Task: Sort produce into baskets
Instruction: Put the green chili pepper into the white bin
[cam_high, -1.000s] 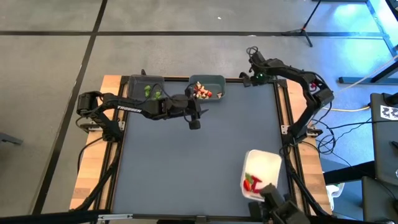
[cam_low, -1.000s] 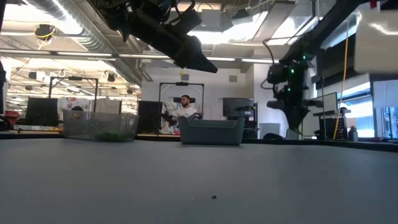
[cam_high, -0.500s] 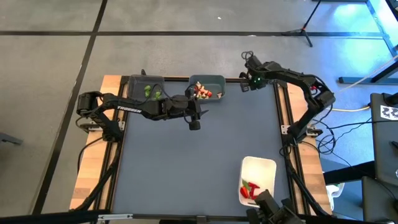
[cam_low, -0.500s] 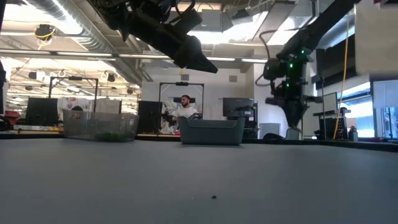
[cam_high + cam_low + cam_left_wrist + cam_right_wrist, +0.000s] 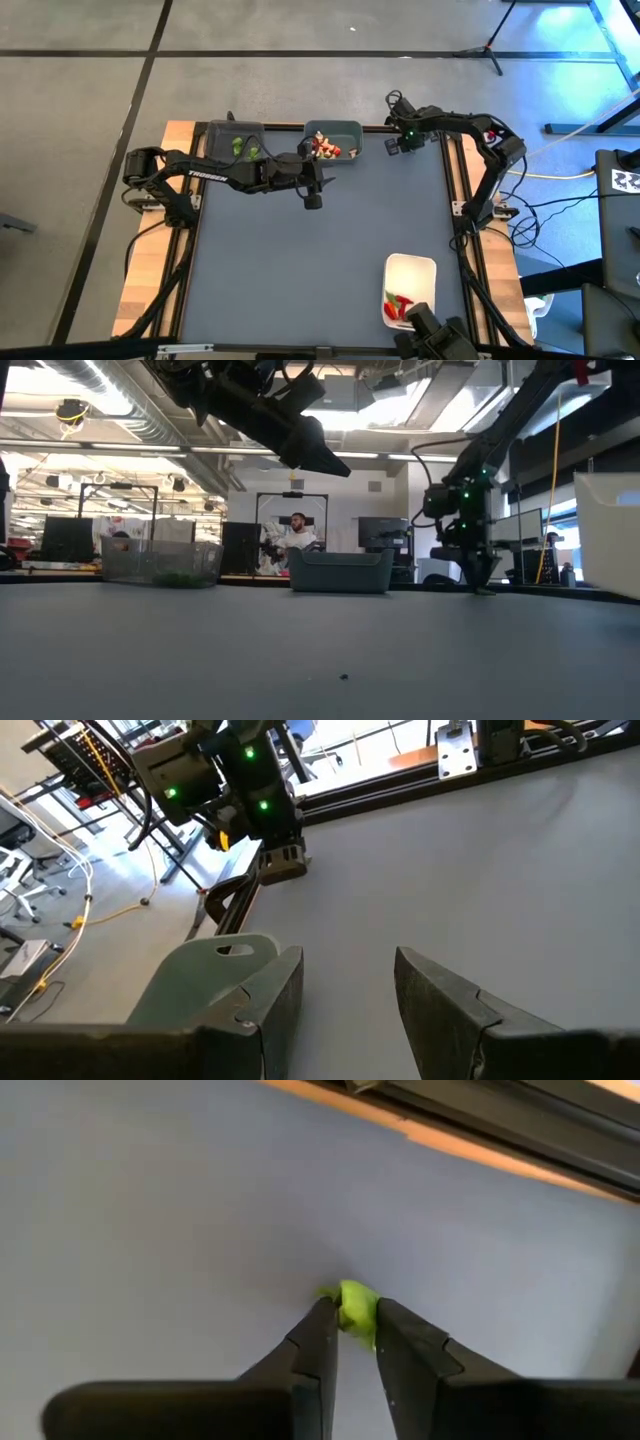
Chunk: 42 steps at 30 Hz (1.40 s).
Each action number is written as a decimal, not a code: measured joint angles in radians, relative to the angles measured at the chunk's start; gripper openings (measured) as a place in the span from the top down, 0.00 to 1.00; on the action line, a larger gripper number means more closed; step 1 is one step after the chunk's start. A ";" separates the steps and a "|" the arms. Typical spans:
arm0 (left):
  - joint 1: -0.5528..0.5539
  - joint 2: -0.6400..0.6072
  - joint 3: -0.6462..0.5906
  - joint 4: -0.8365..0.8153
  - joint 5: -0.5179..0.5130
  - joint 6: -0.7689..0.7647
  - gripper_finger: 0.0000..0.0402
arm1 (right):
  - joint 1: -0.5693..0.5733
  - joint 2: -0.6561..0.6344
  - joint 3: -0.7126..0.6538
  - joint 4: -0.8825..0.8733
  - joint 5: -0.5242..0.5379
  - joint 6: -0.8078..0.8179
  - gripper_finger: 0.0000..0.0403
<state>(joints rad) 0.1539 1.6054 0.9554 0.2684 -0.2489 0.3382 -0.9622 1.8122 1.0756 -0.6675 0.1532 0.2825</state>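
Right pincer [image 5: 348,1342] clenched on a small bright green toy produce piece [image 5: 354,1306] at the grey worktop's [image 5: 320,270] far right corner; left pincer [image 5: 348,982] released beside the grey-teal rectangular bin [image 5: 335,138].

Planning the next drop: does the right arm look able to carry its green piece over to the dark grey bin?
Probably not directly: the right gripper holds the green piece near the far right corner, and the left gripper and teal bin sit between it and the dark grey bin.
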 joint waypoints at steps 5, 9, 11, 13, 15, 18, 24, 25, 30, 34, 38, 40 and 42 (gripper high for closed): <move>0.000 0.000 0.000 0.006 0.000 0.003 0.61 | 0.000 0.004 -0.001 0.021 -0.006 -0.007 0.78; 0.000 0.000 0.000 0.005 0.000 0.011 0.61 | -0.002 0.008 0.013 0.019 -0.017 -0.018 0.68; 0.000 0.000 0.000 0.005 0.000 0.012 0.61 | 0.000 0.009 0.033 -0.004 -0.024 -0.023 0.64; 0.000 0.000 0.000 0.005 0.000 0.013 0.61 | 0.001 0.002 0.055 -0.046 -0.025 -0.034 0.60; 0.000 0.000 0.000 0.005 0.000 0.013 0.61 | 0.010 -0.012 0.075 -0.098 -0.045 -0.054 0.58; 0.000 0.000 0.000 0.004 0.000 0.018 0.61 | 0.034 -0.032 0.090 -0.173 -0.045 -0.078 0.56; 0.003 0.000 0.000 0.005 0.000 0.032 0.61 | 0.067 -0.060 0.088 -0.185 0.021 -0.109 0.56; 0.004 0.000 0.000 0.005 0.000 0.032 0.61 | 0.066 -0.060 0.080 -0.159 0.050 -0.112 0.56; 0.004 0.000 0.000 0.004 0.000 0.032 0.61 | 0.065 -0.060 0.015 -0.084 0.090 -0.131 0.56; 0.004 0.000 0.000 0.005 0.000 0.032 0.61 | 0.067 -0.060 -0.045 -0.029 0.124 -0.133 0.56; 0.004 0.000 0.000 0.006 0.000 0.032 0.61 | 0.064 -0.060 -0.097 0.087 0.161 -0.138 0.56; 0.004 0.000 0.000 0.006 0.000 0.032 0.61 | 0.066 -0.060 -0.098 0.142 0.172 -0.141 0.57; 0.004 0.000 0.000 0.011 0.000 0.033 0.61 | 0.065 -0.060 -0.097 0.157 0.147 -0.142 0.58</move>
<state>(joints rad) 0.1577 1.6051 0.9554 0.2790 -0.2491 0.3710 -0.8968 1.7519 0.9781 -0.5101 0.3006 0.1406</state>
